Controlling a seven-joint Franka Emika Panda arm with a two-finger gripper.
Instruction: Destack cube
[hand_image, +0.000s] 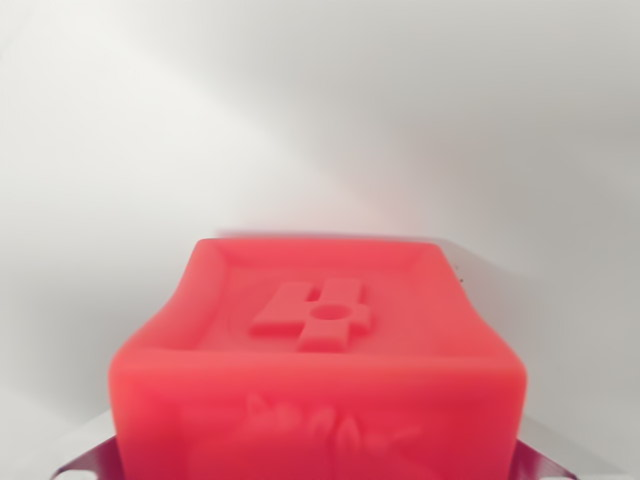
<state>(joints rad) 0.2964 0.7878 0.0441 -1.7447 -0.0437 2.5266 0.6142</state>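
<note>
filling the lower half of the wrist view, a glossy red plastic cube (320, 370) sits very close to the camera, its upper face framed by a raised rim and bearing a raised numeral 4 with a small round dimple in it. faint relief marks show on the cube's near face. dark fingers (85, 462) flank the cube at the bottom corners, one at the wrist view's left, one at the wrist view's right; whether they press on the cube i cannot tell. behind the cube stretches a plain white surface (300, 120), softly shadowed just beyond its far edge.
</note>
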